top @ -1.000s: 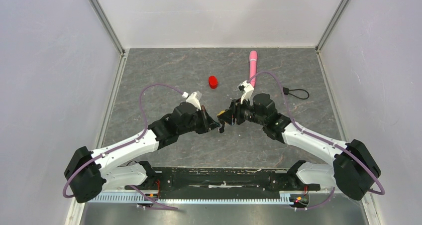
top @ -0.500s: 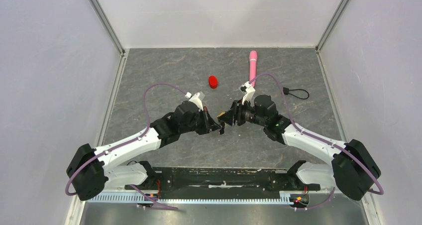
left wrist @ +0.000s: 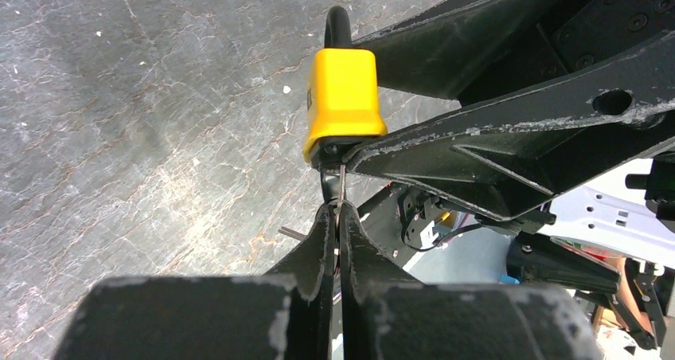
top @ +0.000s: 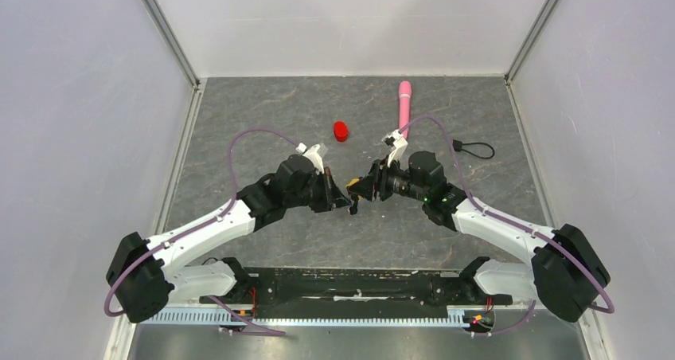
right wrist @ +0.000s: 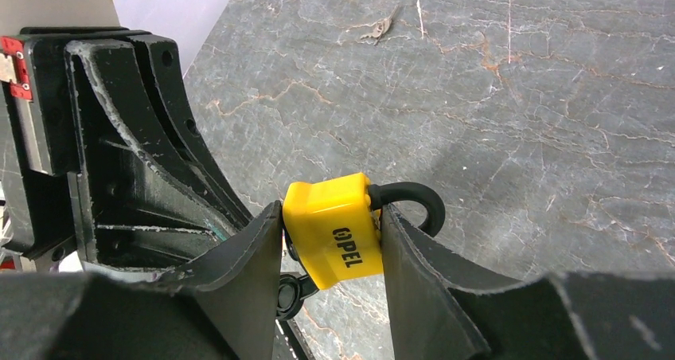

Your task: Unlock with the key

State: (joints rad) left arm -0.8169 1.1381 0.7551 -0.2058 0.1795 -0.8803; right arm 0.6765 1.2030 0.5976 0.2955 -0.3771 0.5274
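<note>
from above, left gripper [top: 347, 204] and right gripper [top: 362, 191] meet tip to tip. left wrist: its fingers [left wrist: 317, 252] pinch the key [left wrist: 341, 186], blade pointing straight ahead, tip at the yellow padlock [left wrist: 342, 101] underside. right wrist: those fingers [right wrist: 247, 256] clamp the padlock's sides.

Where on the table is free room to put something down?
Bare: the far-left corner, between the left wall and the red cap; the far-right corner, between the pink stick and the right wall; the near strip between the left arm and right arm. Crowded: the middle, where both arms meet at the yellow padlock, with the black cord to the right.
</note>
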